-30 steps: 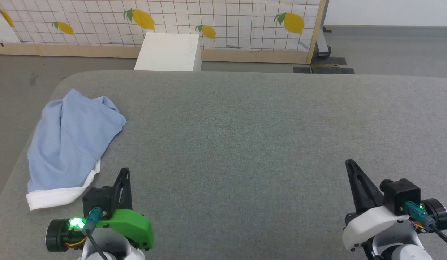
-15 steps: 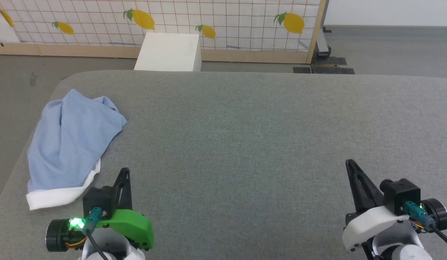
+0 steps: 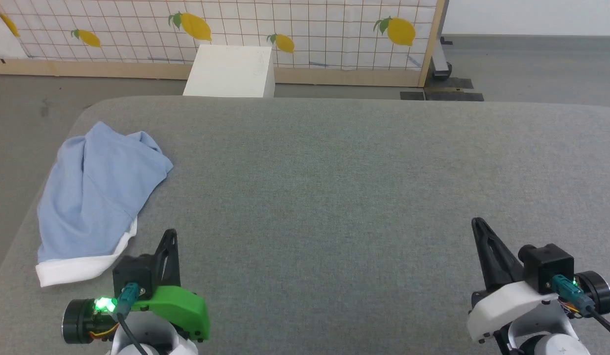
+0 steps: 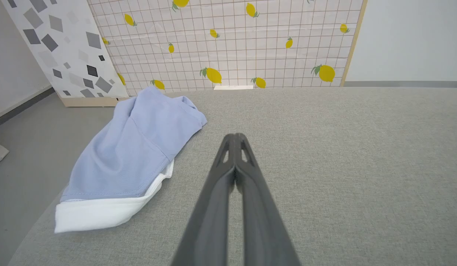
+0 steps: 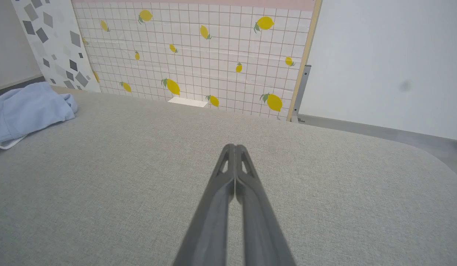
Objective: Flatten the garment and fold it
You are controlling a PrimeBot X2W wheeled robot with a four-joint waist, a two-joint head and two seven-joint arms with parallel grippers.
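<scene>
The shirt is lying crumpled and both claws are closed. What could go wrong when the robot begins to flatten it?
1. The garment lies bunched at the left edge of the grey surface; a pull leftward could slide it onto the floor.
2. The left claw is shut; if it advances without opening, it may just push the cloth into a tighter heap.
3. The right claw sits far from the garment, so a one-sided tug might twist it.
</scene>
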